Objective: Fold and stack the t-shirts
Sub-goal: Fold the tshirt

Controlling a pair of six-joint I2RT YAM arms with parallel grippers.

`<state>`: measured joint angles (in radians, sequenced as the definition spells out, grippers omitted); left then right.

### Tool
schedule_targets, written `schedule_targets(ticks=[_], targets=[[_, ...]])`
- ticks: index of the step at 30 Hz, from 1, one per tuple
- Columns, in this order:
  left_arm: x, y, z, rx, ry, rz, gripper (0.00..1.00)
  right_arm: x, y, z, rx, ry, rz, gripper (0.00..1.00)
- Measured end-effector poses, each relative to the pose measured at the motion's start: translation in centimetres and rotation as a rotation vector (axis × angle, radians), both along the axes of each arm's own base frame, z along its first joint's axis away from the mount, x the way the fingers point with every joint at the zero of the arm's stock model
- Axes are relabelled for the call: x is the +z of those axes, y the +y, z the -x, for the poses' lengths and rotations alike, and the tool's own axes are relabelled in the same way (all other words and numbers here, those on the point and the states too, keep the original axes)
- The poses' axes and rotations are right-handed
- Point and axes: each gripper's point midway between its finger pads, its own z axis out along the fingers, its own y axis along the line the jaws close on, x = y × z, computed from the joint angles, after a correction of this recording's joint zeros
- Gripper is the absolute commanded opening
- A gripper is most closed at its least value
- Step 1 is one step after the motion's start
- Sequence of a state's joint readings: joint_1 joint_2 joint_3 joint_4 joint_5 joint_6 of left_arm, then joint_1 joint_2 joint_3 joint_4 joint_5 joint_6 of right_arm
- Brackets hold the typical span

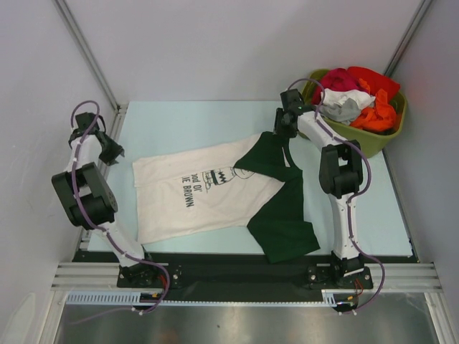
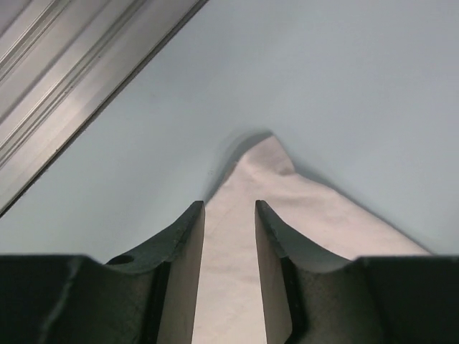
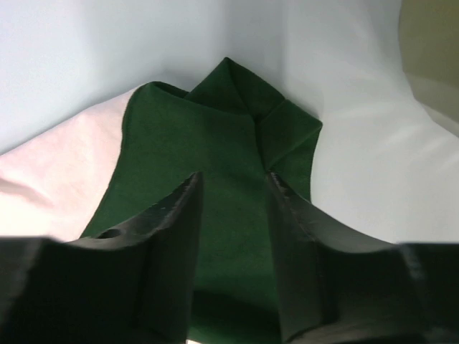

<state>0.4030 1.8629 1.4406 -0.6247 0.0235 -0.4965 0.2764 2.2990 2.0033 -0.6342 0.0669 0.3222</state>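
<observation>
One t-shirt (image 1: 172, 208) lies spread flat on the light blue table, cream-white with black lettering and dark green sleeves (image 1: 283, 222). My left gripper (image 1: 111, 152) is at the shirt's far left corner. In the left wrist view it (image 2: 229, 204) is open, with the cream corner (image 2: 262, 161) showing between and beyond the fingers. My right gripper (image 1: 282, 132) is over the far green sleeve (image 1: 265, 154). In the right wrist view it (image 3: 233, 175) is open, with the folded tip of the green sleeve (image 3: 229, 107) lying between and ahead of the fingers.
An olive-green tub (image 1: 380, 140) stands at the far right corner, heaped with red, orange, grey and white clothes (image 1: 355, 97). An aluminium rail (image 2: 64, 93) runs along the table's left edge. White walls close in on three sides.
</observation>
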Motion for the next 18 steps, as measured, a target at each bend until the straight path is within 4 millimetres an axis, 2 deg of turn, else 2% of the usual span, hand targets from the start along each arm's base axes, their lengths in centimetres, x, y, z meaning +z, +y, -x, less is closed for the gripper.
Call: schedule_targets(ticks=[3, 6, 9, 13, 18], targets=[[2.6, -1.1, -0.5, -0.026, -0.059, -0.026, 0.39, -0.2, -0.3, 0.1, 0.012, 0.009, 0.006, 0.51], [3.1, -4.1, -1.1, -0.096, -0.076, -0.012, 0.37, -0.2, -0.2, 0.1, 0.033, 0.007, 0.003, 0.51], [2.1, -8.7, -1.3, -0.192, -0.057, 0.037, 0.36, -0.4, 0.2, 0.1, 0.072, 0.006, -0.013, 0.52], [0.8, -16.4, -1.5, -0.368, -0.031, 0.117, 0.33, -0.4, 0.8, 0.2, 0.110, 0.002, -0.028, 0.52], [-0.3, -26.1, -0.3, -0.588, -0.003, 0.223, 0.43, -0.6, 1.2, 0.7, 0.131, 0.017, -0.029, 0.52]])
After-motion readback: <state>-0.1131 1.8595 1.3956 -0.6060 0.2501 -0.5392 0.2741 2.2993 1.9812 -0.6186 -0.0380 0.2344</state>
